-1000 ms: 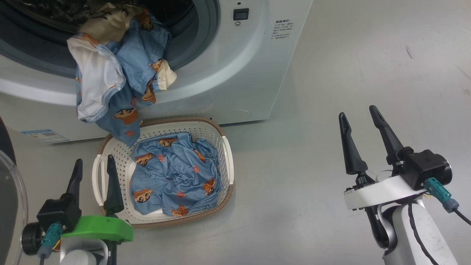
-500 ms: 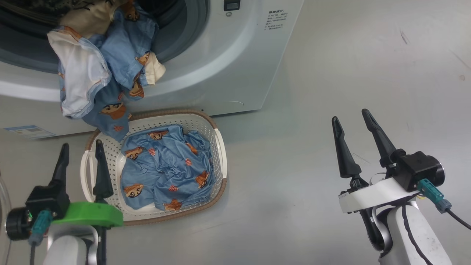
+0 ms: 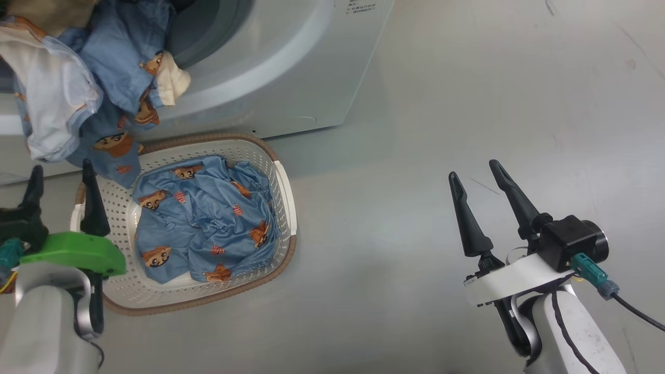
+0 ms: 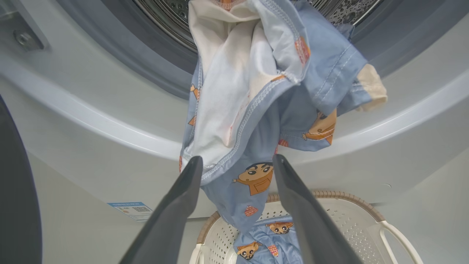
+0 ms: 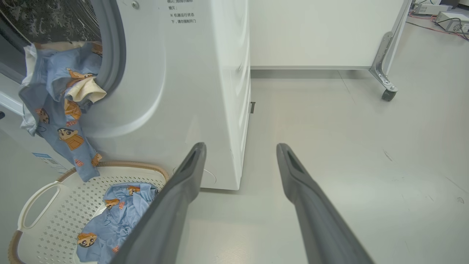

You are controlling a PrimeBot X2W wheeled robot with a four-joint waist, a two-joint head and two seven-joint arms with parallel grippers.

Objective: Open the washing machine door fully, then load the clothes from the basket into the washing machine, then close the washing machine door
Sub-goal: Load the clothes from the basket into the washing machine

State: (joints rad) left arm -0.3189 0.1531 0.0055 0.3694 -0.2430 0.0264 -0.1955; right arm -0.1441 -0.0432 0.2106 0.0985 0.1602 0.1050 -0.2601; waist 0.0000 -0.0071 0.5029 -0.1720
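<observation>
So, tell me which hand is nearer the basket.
Left. The left hand is by the basket, at its left edge; the right hand is off to its right, over the floor.

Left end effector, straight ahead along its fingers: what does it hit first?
Most likely the clothes hanging out of the washing machine, dead ahead of the left end effector; how far off they are is unclear.

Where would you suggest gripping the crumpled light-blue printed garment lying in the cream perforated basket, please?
I'd pinch a raised fold near the middle of the light-blue printed garment, coming down from above: it lies crumpled low inside the cream perforated basket, whose walls block a sideways approach.
</observation>
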